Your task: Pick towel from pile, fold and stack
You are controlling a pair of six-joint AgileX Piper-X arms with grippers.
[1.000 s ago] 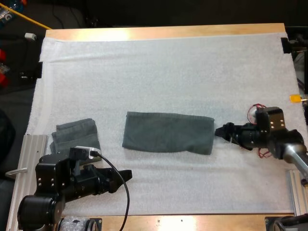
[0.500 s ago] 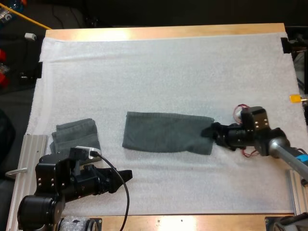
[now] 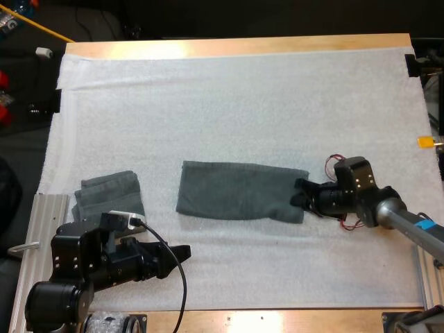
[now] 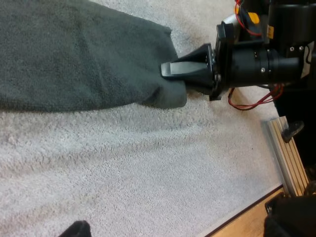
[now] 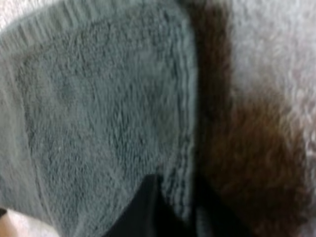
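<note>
**Right gripper at the flat towel's end**

Nearest us, our left gripper (image 3: 177, 254) sits over the near left part of the white mat (image 3: 229, 104), its fingers (image 4: 76, 230) spread apart and empty. Just beyond it, a small folded towel (image 3: 107, 193) lies by the mat's left edge. Farther in, mid-mat, the long flat towel (image 3: 239, 191) stretches left to right. Our right gripper (image 3: 300, 196) overlaps its right end, its fingers closing on the cloth. The wooden table (image 3: 236, 46) shows along the far side.

High camera overlooks the mat (image 3: 243, 104); only the right wrist camera closely faces the towel (image 4: 74, 59).
</note>
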